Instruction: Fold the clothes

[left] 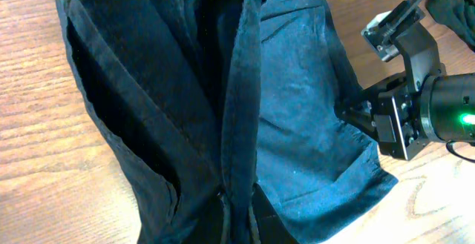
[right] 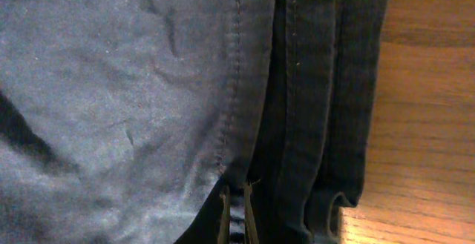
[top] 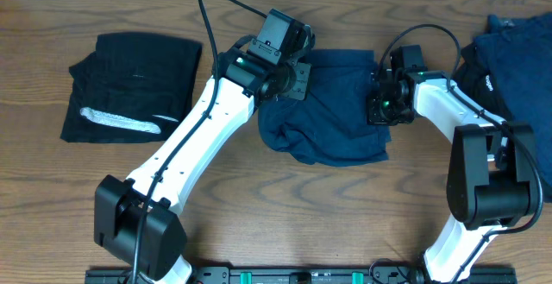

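A navy blue garment (top: pixel 332 116) lies crumpled at the table's middle, one of the clothes. My left gripper (top: pixel 297 81) is at its upper left corner, and in the left wrist view the cloth gathers into the shut gripper (left: pixel 237 218), hiding the fingers. At the garment's right edge, my right gripper (top: pixel 379 103) is shut on a stitched hem (right: pixel 236 217); thin fingers (right: pixel 223 214) pinch the fold. The right gripper (left: pixel 356 114) also shows across the cloth (left: pixel 297 103) in the left wrist view.
A folded black garment (top: pixel 129 77) with a whitish-grey band (top: pixel 121 122) lies at the left. A pile of navy and black clothes (top: pixel 517 59) with a small white mark (top: pixel 487 83) sits at the far right. Bare wooden table (top: pixel 285 215) lies in front.
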